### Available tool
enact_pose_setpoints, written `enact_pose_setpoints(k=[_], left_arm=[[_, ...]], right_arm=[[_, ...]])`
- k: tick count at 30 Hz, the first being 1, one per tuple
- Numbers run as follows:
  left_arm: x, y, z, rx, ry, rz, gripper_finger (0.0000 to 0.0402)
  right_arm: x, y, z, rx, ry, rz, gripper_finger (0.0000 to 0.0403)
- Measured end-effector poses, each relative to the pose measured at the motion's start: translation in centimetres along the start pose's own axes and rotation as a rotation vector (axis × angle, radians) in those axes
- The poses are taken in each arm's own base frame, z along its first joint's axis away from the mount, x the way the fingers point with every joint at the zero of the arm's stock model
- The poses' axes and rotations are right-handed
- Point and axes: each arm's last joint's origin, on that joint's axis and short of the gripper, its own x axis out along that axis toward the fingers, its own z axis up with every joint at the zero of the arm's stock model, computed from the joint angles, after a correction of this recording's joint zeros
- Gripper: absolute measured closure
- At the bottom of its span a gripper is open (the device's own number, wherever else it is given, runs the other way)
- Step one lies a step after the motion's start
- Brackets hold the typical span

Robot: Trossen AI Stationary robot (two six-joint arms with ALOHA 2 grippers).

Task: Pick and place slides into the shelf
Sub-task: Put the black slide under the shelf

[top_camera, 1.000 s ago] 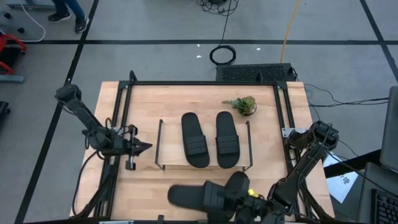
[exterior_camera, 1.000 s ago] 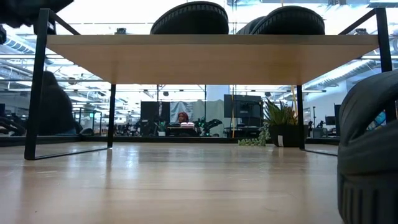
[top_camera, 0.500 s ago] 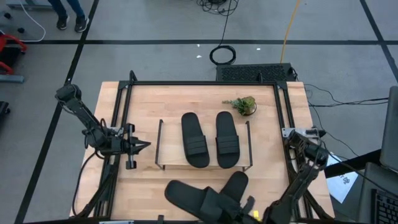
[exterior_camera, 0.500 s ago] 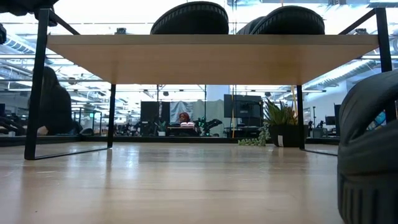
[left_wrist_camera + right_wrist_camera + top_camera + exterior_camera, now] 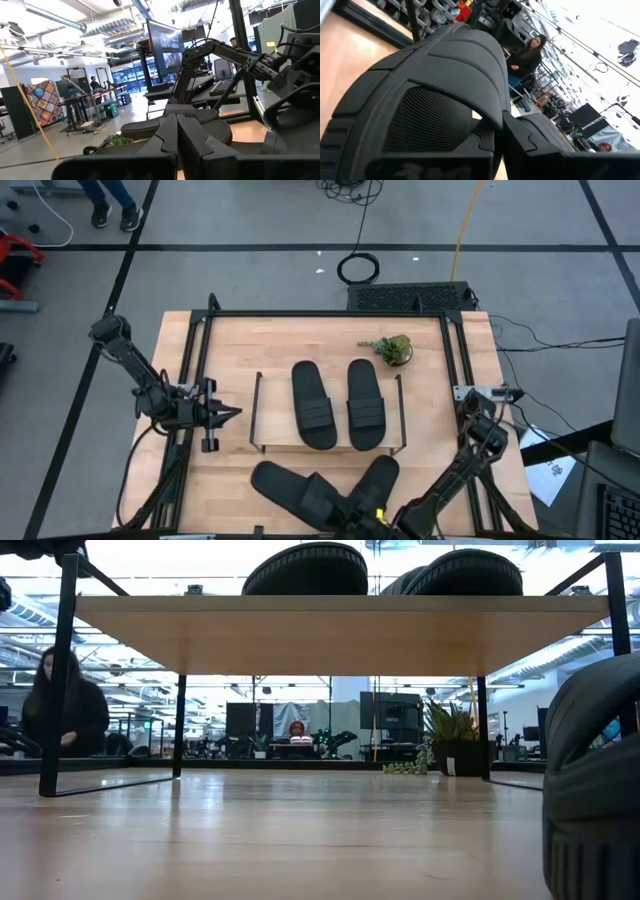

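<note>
Where shelf (image 5: pixel 328 445) stands, two slides (image 5: pixel 314 404) atop.

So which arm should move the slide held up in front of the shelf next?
Right. The right gripper is already shut on that slide, while the left gripper waits shut beside the shelf.

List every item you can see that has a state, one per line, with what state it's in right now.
Shelf: upright on the table, two slides on its top board, nothing under it.
Two slides on the shelf: flat, side by side.
One slide on the table: in front of the shelf, not yet placed.
Left gripper: shut, empty, left of the shelf.
Right gripper: shut on the strap of another slide, held up in the air.
Potted plant: upright.
</note>
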Motion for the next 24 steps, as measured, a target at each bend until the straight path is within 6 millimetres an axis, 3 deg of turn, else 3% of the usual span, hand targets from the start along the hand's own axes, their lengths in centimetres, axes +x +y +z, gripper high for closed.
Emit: enact_pose_setpoints(k=[6,11,15,24], left_arm=[[-0.2,-0.2,0.1,0.032,-0.001,-0.014,0.0386],[-0.4,-0.3,0.2,0.062,-0.006,-0.030,0.0392],[-0.4,-0.4,0.2,0.056,-0.008,-0.038,0.0399],[-0.5,-0.4,0.2,0.026,-0.009,-0.040,0.0391]], right_arm=[[0.1,0.4,-0.7,0.015,-0.006,0.061,0.0402],[-0.4,1.2,-2.9,0.050,0.046,0.220,0.0402],[-0.2,1.2,-4.5,0.075,0.112,0.217,0.0402],[3.6,0.4,-6.2,0.094,0.268,0.255,0.0402]])
